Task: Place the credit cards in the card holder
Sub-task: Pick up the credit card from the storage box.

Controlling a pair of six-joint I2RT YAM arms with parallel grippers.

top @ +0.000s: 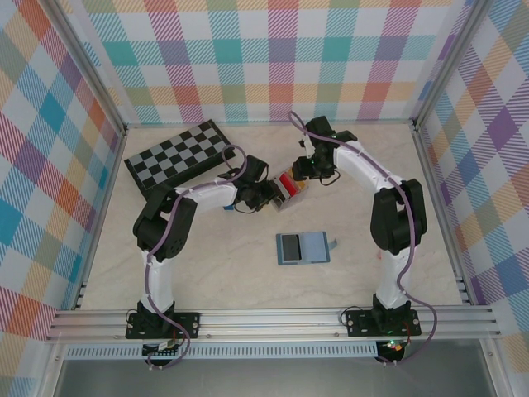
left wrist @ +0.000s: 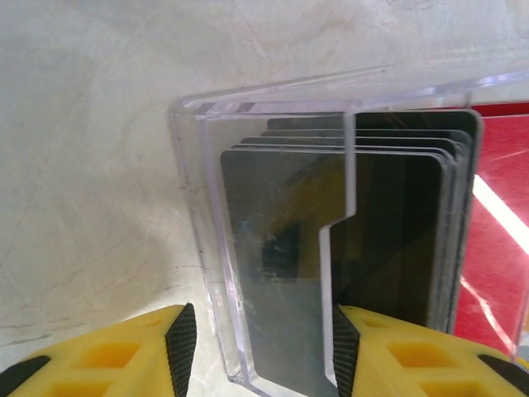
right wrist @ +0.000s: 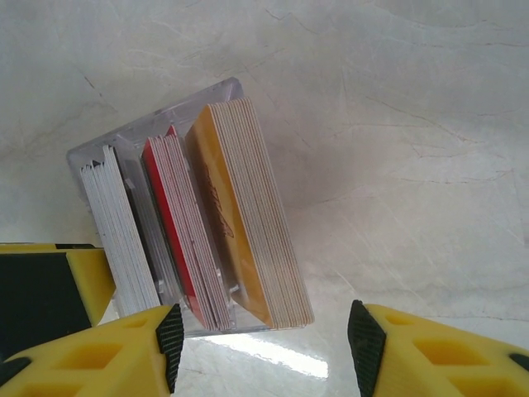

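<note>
**Loaded card holder, jaws closing at one end**

Set at the centre of the overhead view, above the wallet (top: 303,247) and right of the chessboard (top: 178,155): a clear plastic card holder (top: 288,187). Filled with credit cards (right wrist: 248,223) standing on edge in tight rows: white at left, red in the middle and yellow at right in the right wrist view, dark ones behind the clear wall in the left wrist view. Being closed on at the bottom of the left wrist view by the left gripper (left wrist: 263,357), one of the pads (left wrist: 183,343) close against an outer wall. Could not tell where the other pad would bear. Straddled loosely by the right gripper (right wrist: 269,343), jaws apart, right-hand pad well clear of the yellow row, nothing held.

Judged the credit cards light, thin and stiff with a little spring. Judged their glossy faces slippery, so best pinched flat across both faces near an exposed edge, a few at a time. Judged the card holder rigid but brittle, and easily slid on the smooth table (right wrist: 397,124). Best held low by its outer walls, without hard squeezing.
</note>
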